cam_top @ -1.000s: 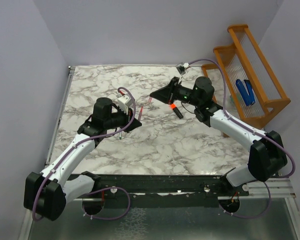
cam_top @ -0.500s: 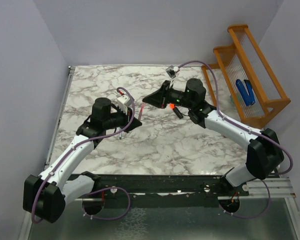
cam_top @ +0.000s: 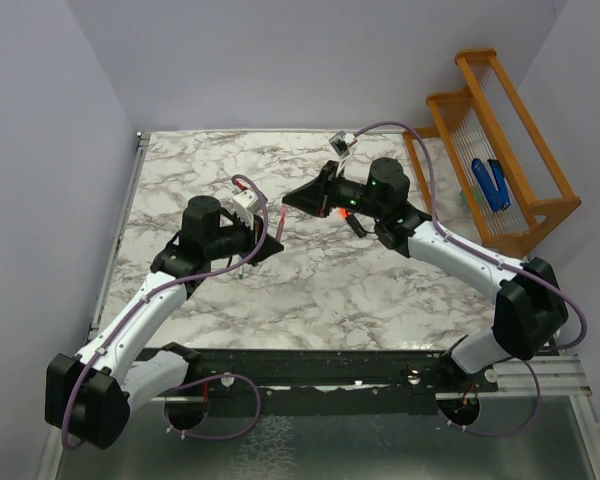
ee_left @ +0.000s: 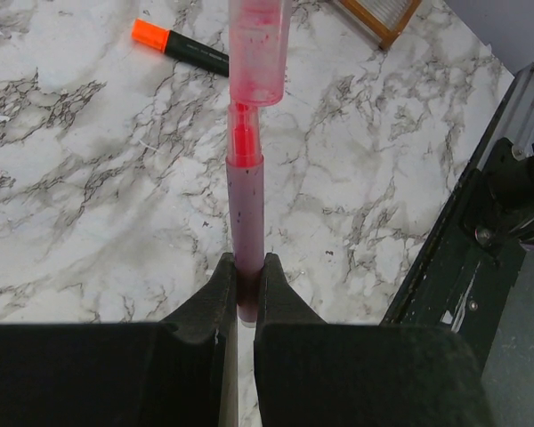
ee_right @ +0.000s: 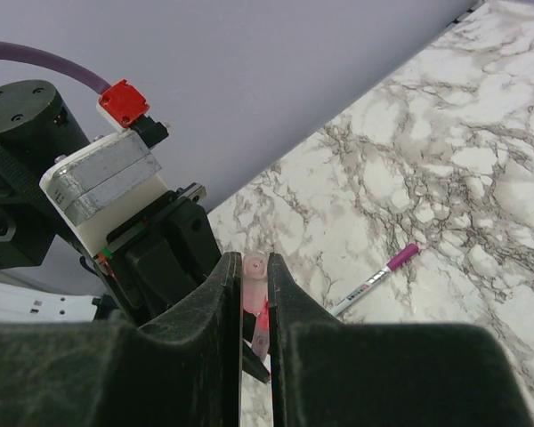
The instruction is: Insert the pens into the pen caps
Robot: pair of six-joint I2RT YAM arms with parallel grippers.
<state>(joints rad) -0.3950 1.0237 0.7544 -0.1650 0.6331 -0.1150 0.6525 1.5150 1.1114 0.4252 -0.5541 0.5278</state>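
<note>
Left fingers (ee_left: 215, 294) clamp the pink pen (ee_left: 246, 213) over the desk's (ee_left: 89, 196) middle. Right fingers (ee_right: 222, 294), pinching a pink cap (ee_left: 259, 49), have swung in from the right; the cap now sits right at the pen's tip, so insertion looks near.

The worktop (cam_top: 320, 290), patterned as white marble with grey veins, is carrying three things. A stubby black marker (ee_left: 182, 52) with an orange tip is lying flat right of the middle, its orange end turned away from the rack. A slim whitish-grey pen (ee_right: 371, 285) with a pink end is lying flat on bare marble. An orange wooden rack (cam_top: 500, 150) is standing along the right edge.
</note>
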